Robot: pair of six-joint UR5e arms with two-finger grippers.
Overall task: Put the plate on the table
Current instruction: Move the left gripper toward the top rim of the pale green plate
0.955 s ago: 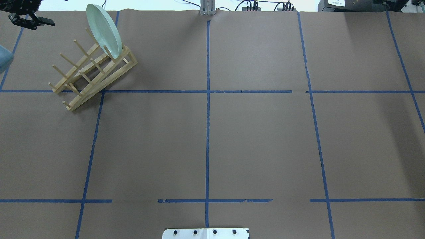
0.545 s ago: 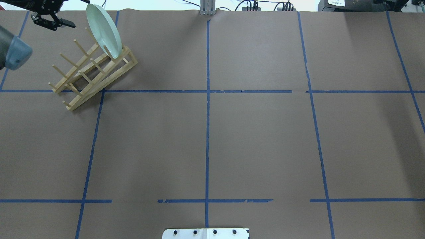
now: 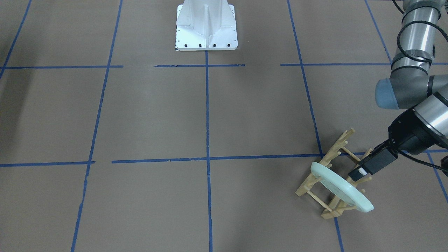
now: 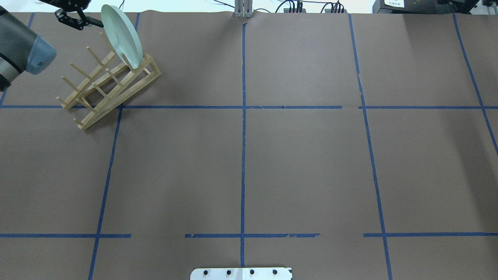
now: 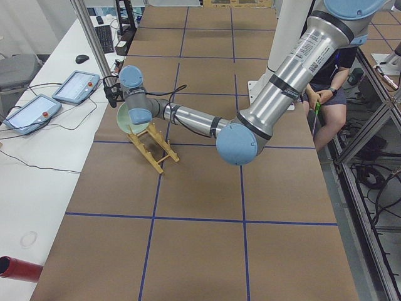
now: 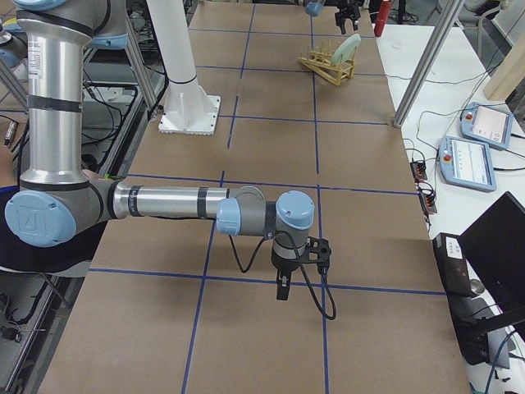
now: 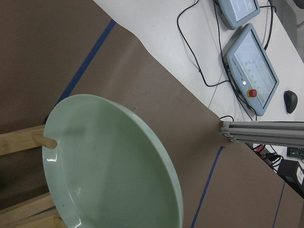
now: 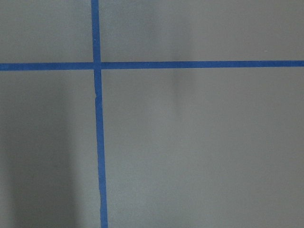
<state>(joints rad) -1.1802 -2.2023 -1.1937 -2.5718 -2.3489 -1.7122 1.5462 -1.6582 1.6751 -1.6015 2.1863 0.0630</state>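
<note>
1. The plate point(image 4: 121, 37), round and pale mint green, is seen standing on edge in the end slot of a wooden peg rack point(image 4: 105, 87). The rack sits in the far left corner of the table point(image 4: 303, 163). The plate is not yet laid flat on the table.
2. The left end effector point(image 4: 90, 25) is held just beside the plate's upper rim. Its fingers are spread apart and nothing is held between them.
3. The right end effector point(image 6: 283, 287) is hung low over the table, well apart from the plate. Its fingers are wide open.
4. The step in hand is judged to be the approach for a grasp. Next, the top of the rim needs to be taken between the fingers. The plate then needs to be lifted up out of the pegs before it is carried sideways.
5. A peg point(image 7: 45, 141) is seen standing against the plate's inner face, so a sideways pull is judged risky.
6. The table's far edge lies close behind the plate, with control tablets point(image 7: 250, 66) on a white bench beyond it. Wide brown surface is shown toward the table's middle, where room for setting down is judged best.
</note>
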